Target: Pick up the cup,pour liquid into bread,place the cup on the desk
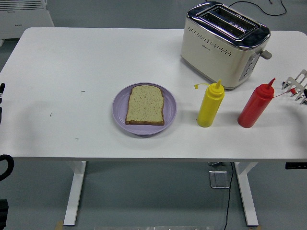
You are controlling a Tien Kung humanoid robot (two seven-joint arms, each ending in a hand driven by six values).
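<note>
A slice of bread (145,104) lies flat on a purple plate (121,117) in the middle of the table. To its right a yellow squeeze bottle (210,106) stands upright with its cap flipped off to the side. A red squeeze bottle (255,105) stands further right. No cup shows on the table. A silver metal rack stands at the right edge, just right of the red bottle's nozzle, with only a black tip of my right hand showing by it. Only a black sliver of my left arm (1,100) shows at the left edge.
A cream and chrome toaster (224,44) sits at the back right, behind the two bottles. The white table (72,62) has a few small dark marks on its left half. A cable runs off behind the toaster.
</note>
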